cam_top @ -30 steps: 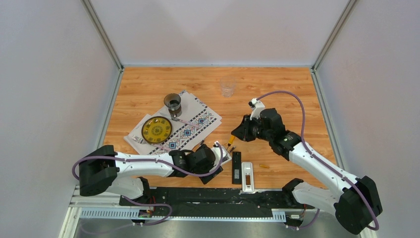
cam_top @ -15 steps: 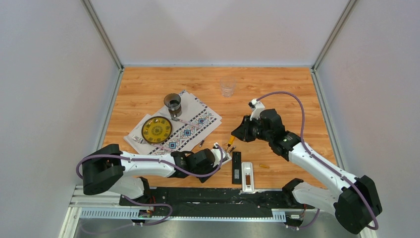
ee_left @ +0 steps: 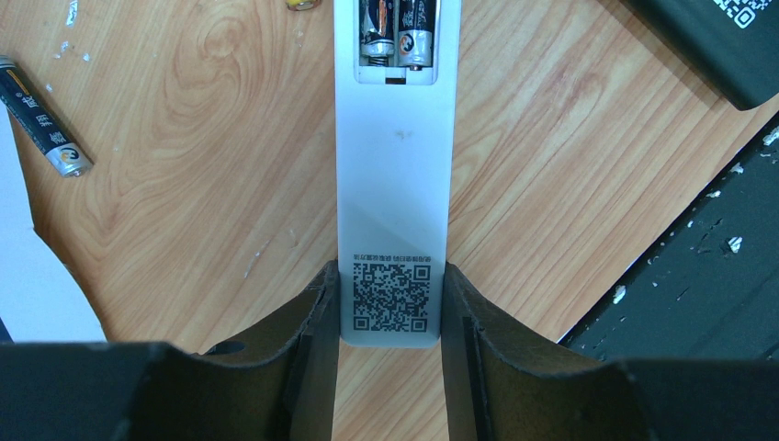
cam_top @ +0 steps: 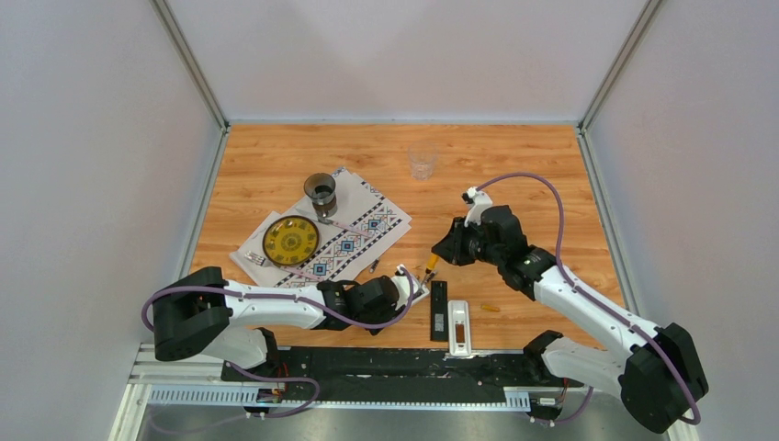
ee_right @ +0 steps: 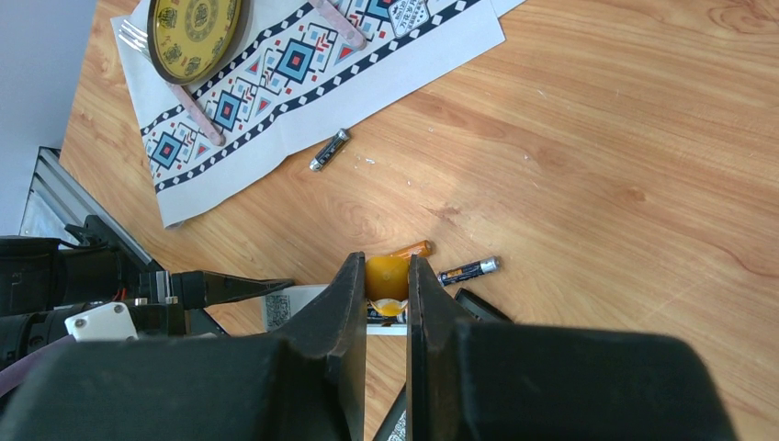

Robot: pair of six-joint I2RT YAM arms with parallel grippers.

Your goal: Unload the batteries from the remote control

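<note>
My left gripper [ee_left: 390,277] - jaws partly closed, pads against both sides of the white remote [ee_left: 395,184] at its end; arm lay low, reaching right. My right gripper [ee_right: 387,262] - clamped on the screwdriver [ee_right: 387,276], wrist tipped down. Two batteries [ee_left: 397,32] sat in the remote's open bay; others lay loose on the table [ee_left: 211,184].

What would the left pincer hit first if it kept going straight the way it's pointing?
The table top: the white remote's end sits between the fingers of the left pincer, so pushing on would press the fingertips down into the table. Depth is hard to judge.
</note>
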